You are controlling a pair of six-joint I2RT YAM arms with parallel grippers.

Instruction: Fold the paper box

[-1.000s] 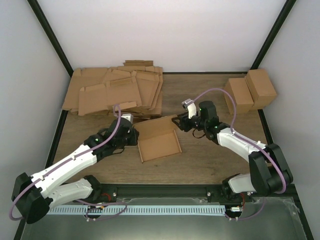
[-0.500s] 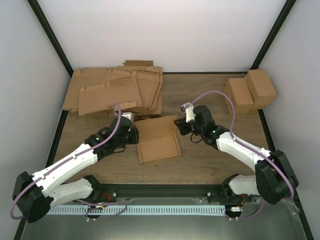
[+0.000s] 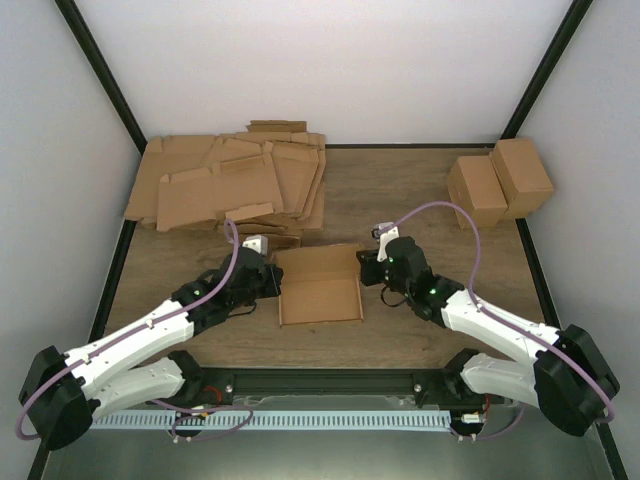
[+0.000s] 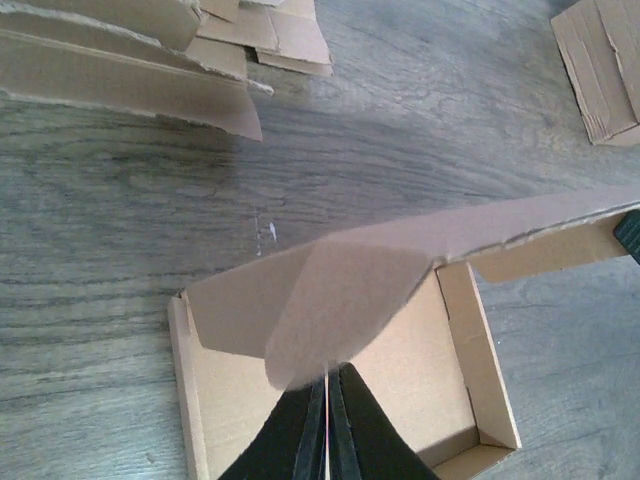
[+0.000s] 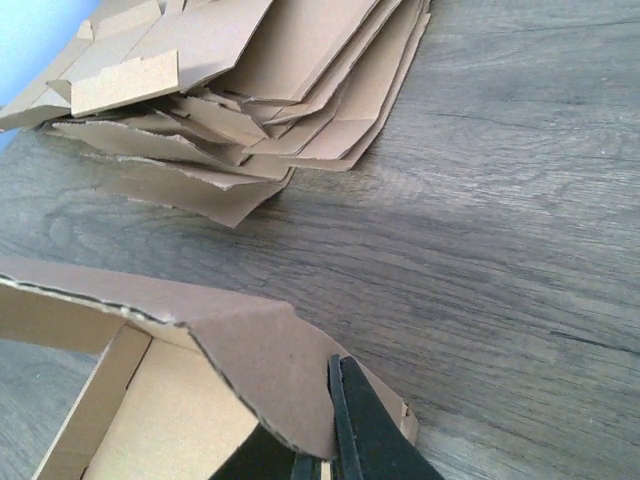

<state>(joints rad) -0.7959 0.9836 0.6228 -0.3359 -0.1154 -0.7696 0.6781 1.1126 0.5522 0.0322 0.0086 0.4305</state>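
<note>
The paper box (image 3: 320, 298) is a shallow brown tray lying open on the table between both arms, its lid panel (image 3: 318, 261) raised along the far side. My left gripper (image 3: 273, 284) is at the box's left side, shut on a rounded side flap (image 4: 345, 305) of the lid. The tray floor (image 4: 410, 370) shows below that flap. My right gripper (image 3: 363, 266) is at the far right corner, shut on the lid's right flap (image 5: 260, 360). The tray's inside (image 5: 150, 420) shows to its left.
A pile of flat die-cut cardboard sheets (image 3: 230, 185) lies at the far left, also in the left wrist view (image 4: 120, 50) and the right wrist view (image 5: 250, 80). Two closed blocky cartons (image 3: 500, 182) stand at the far right. Bare wood table (image 3: 410, 200) lies between.
Both grippers have drawn toward the near edge and closed on the flaps. The box has slid nearer and turned square to the table edge.
</note>
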